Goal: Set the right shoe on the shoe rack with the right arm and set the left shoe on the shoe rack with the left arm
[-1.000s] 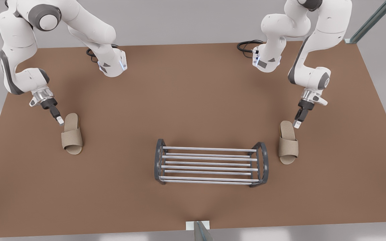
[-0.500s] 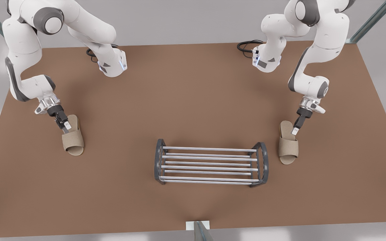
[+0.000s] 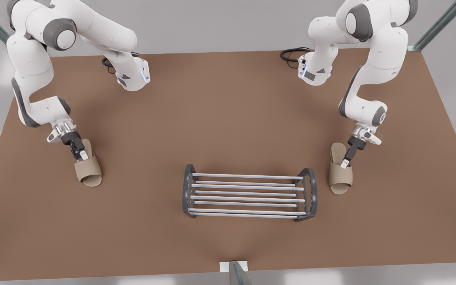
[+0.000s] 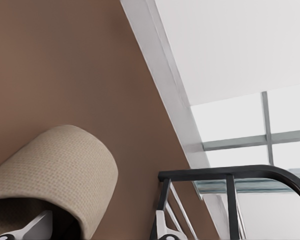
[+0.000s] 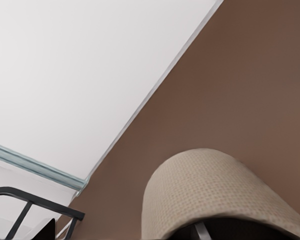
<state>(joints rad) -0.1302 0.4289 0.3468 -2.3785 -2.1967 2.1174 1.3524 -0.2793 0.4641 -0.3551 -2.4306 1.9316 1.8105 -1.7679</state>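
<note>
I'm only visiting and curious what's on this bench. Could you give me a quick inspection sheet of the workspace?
Surface: brown table, flat.
Job's things: shoe rack, no shoe on it yet; close slipper by its end on the front view's right; far slipper on the front view's left.
Clutter: nothing seen.
Hands: left hand down at the close slipper; right hand down at the far slipper.
Cables: black cables by the arm bases.
Surroundings: grey wall, metal frame post.
</note>
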